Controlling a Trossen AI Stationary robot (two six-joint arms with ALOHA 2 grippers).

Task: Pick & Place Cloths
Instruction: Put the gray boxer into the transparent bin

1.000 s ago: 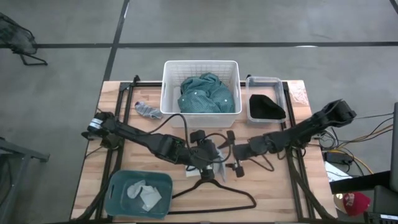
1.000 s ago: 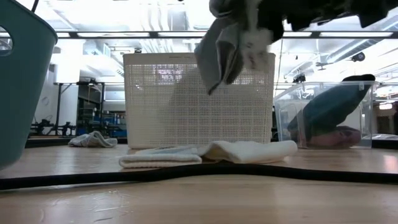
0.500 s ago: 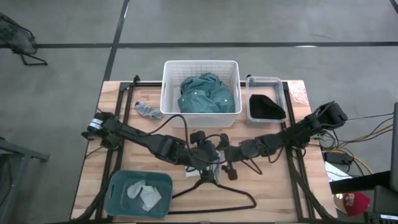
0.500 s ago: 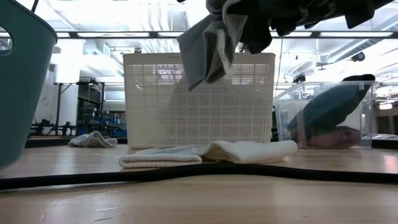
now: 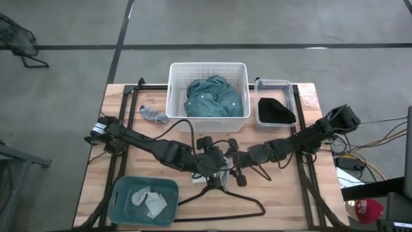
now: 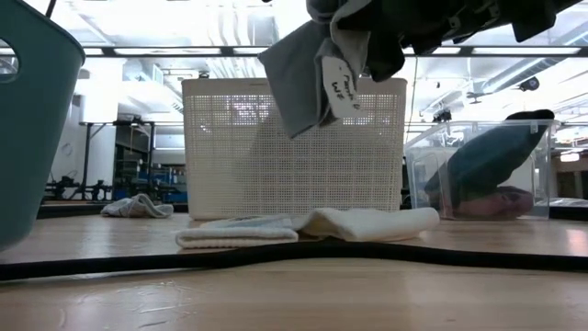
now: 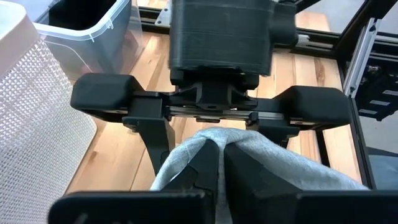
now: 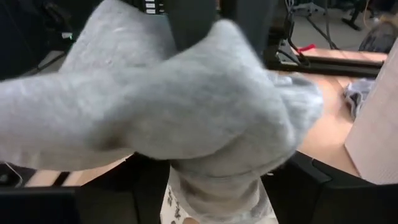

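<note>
L jaws [image 7: 217,165] round grey cloth [image 7: 280,158]

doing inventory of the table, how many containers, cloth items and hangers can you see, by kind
Containers: 3 – white basket, clear bin, teal tub
Cloth items: 6 – teal shirt, black cloth, grey cloth held between the left gripper and right gripper, small grey piece, pale pieces in the tub, folded pale cloth
Hangers: 1 – black hanger
Total: 10

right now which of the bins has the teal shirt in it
The white mesh basket at the table's back middle holds the teal shirt. The clear bin beside it holds a black cloth; the teal tub holds pale pieces.
</note>
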